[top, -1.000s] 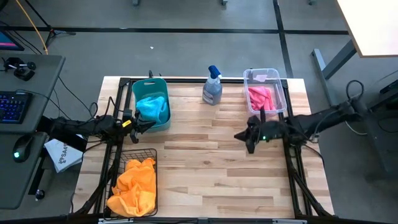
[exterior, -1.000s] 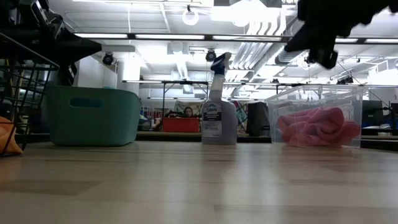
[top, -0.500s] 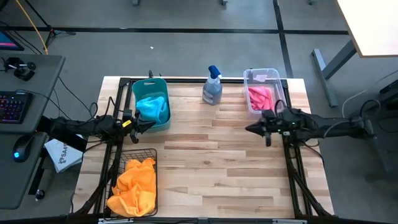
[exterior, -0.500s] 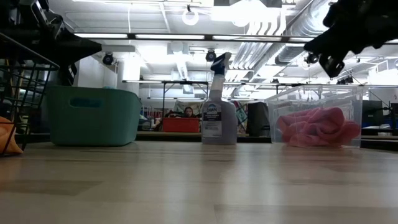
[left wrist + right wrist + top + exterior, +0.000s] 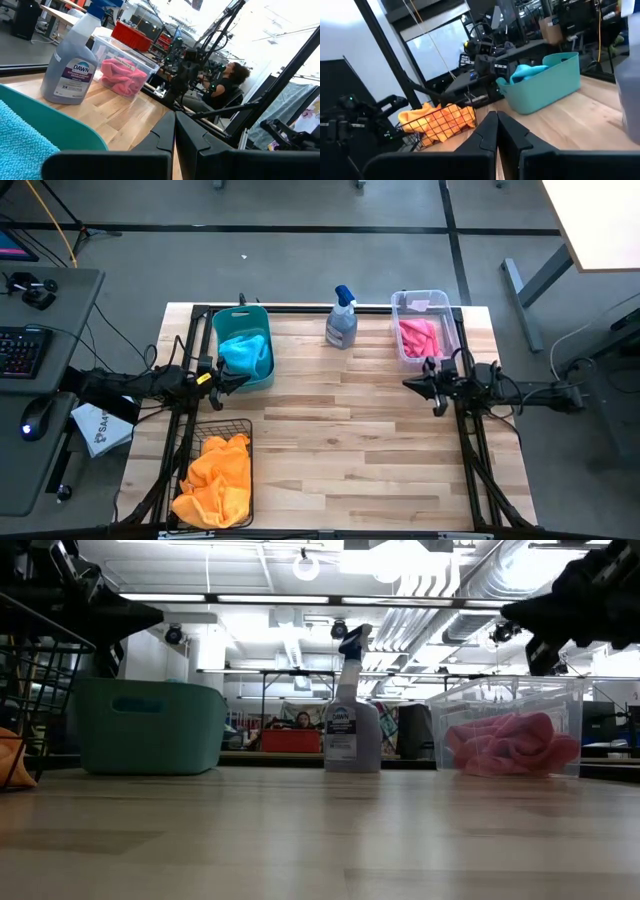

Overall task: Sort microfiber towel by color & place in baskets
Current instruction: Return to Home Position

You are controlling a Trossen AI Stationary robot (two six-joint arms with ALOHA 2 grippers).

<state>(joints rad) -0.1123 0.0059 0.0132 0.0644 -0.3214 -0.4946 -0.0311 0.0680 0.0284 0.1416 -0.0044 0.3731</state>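
A blue towel (image 5: 247, 353) lies in the teal tub (image 5: 240, 323) at the table's far left. Pink towels (image 5: 419, 336) fill the clear bin (image 5: 427, 304) at the far right. Orange-yellow towels (image 5: 216, 479) are piled in the black wire basket (image 5: 232, 426) at the near left. My left gripper (image 5: 240, 379) is shut and empty, next to the teal tub at the left edge. My right gripper (image 5: 410, 385) is shut and empty, raised above the table just on the near side of the clear bin.
A spray bottle with a blue trigger (image 5: 342, 319) stands at the far edge between tub and bin. The bare wooden table top (image 5: 340, 440) stretches across the middle and near right. A person (image 5: 227, 82) sits beyond the table's right side.
My right arm has drawn back toward the table's right edge, and its gripper has moved from near the middle right of the table to just by the clear bin. The left arm and all the towels have kept still.
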